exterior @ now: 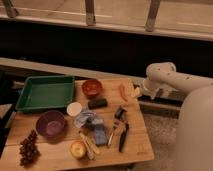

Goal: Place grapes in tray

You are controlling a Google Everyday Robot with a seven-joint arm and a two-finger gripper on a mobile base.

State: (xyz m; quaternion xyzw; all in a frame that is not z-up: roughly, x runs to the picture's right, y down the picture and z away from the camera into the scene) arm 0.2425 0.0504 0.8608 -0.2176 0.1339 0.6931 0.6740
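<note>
We are sitting at the very first step: the grapes (28,148) are lying untouched on the wooden table (135,145) at its near left corner, just beside the purple bowl (50,123) and well apart from the green tray (45,92), which is waiting at the far left. Our gripper (143,93) is hanging off the white arm at the table's far right edge, its claw spread wide and pinching nothing, with most of the clutter lying between it and the fruit. As we are judging it, the next move is calling for a long reach across to that near corner, coming down over the bunch and closing gently, then lifting it past the bowl toward the tray. The grapes are showing as a small, elongated cluster of dark red-purple berries, lumpy and probably soft, so we are expecting a light squeeze to suit them.
</note>
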